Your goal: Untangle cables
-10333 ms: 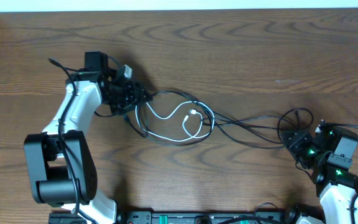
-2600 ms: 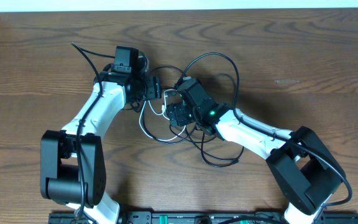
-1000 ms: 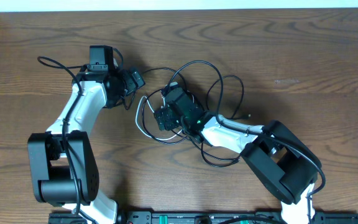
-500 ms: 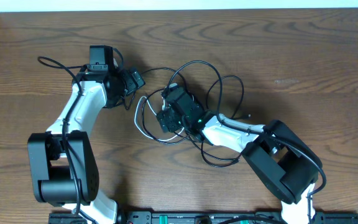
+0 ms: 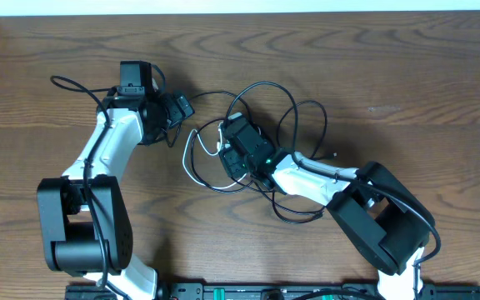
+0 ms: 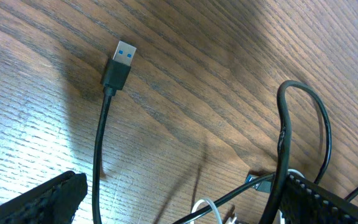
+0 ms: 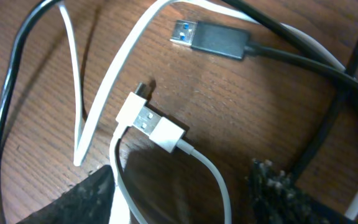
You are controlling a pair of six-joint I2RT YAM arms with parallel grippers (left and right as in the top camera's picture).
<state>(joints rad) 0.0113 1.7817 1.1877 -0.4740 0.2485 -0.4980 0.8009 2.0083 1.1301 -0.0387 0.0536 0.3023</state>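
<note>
Several thin black cables (image 5: 294, 93) and one white cable (image 5: 190, 163) lie tangled in the middle of the table. My right gripper (image 5: 230, 143) sits over the tangle, open. In the right wrist view its jaws (image 7: 179, 200) straddle the white cable, with the white USB plug (image 7: 151, 125) just ahead and a black USB plug (image 7: 214, 39) beyond. My left gripper (image 5: 181, 107) is open at the tangle's upper left. In the left wrist view (image 6: 179, 213) a black cable with a blue-tipped USB plug (image 6: 118, 65) runs between its fingers, and a black loop (image 6: 303, 118) lies beside the right finger (image 6: 331, 204).
A black cable loop (image 5: 294, 212) trails toward the front beside the right arm's white link (image 5: 311, 179). The left arm (image 5: 107, 154) reaches in from the front left. The table's far edge (image 5: 240, 13) meets a white wall.
Over ten seconds the right arm came from the right edge to the tangle and the cables bunched up. In the last second the right gripper shifted slightly right; the left arm stayed still.
</note>
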